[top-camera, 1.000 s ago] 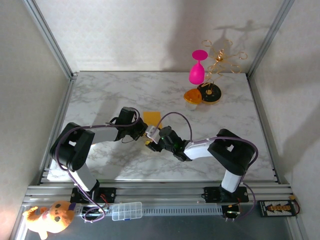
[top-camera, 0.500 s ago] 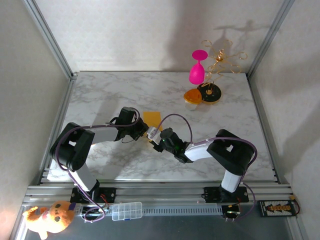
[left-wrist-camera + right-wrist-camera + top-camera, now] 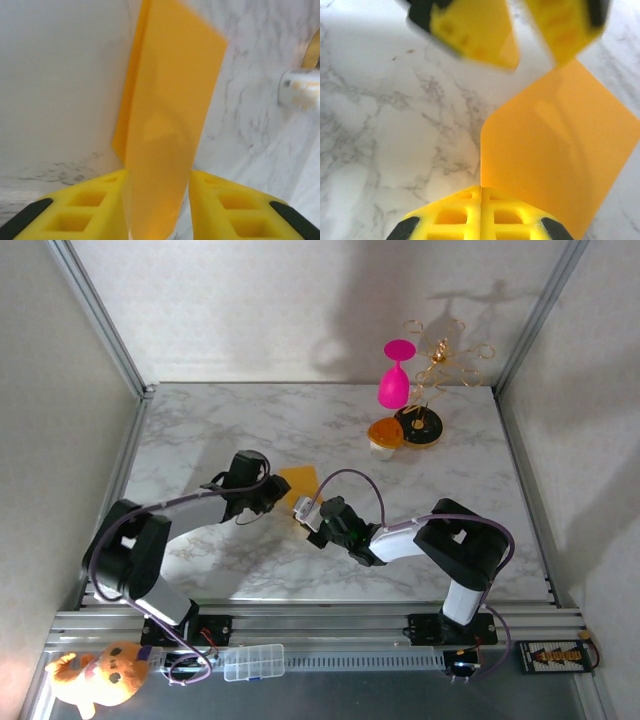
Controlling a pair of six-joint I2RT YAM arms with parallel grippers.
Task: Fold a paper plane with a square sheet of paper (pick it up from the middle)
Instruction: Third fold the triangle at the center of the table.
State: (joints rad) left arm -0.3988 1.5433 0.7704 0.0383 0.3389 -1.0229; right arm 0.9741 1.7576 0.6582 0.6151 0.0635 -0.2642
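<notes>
Right end effector (image 3: 481, 191) pinches the square sheet of paper (image 3: 555, 145) by its edge; left end effector (image 3: 157, 182) stands spread around it. If you move abruptly, this single hold may slip.

left tool (image 3: 534, 52): blurred, top cropped | paper (image 3: 165, 125): lower end probably cropped

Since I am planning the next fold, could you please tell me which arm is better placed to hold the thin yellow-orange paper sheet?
Right, probably: the right pincer is shut on an edge of the thin yellow-orange paper sheet, while the left pincer stands open around it, not gripping.
</notes>
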